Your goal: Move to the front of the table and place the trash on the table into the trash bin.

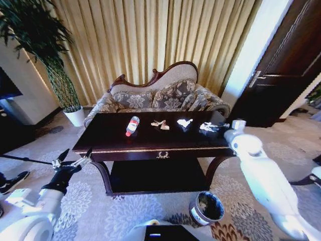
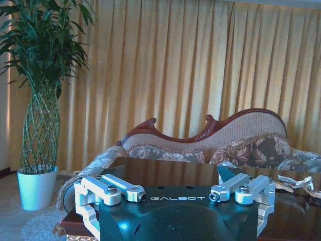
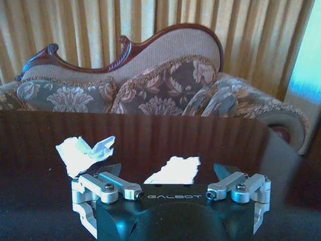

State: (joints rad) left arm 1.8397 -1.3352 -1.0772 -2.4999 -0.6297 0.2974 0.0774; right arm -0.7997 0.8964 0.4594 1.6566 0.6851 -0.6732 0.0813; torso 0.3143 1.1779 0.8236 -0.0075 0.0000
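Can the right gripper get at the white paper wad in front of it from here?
Probably yes: the right gripper is open over the table, with the white paper wad just ahead between its fingers and nothing between them.

1. Left arm: low on the robot's left, forearm raised; left gripper (image 1: 71, 161) points forward, its fingers (image 2: 123, 187) spread wide apart.
2. Right arm: white, stretched forward and upward on the robot's right, wrist at its far end; right gripper (image 3: 168, 173) level, its fingers (image 3: 235, 185) spread wide, holding nothing.
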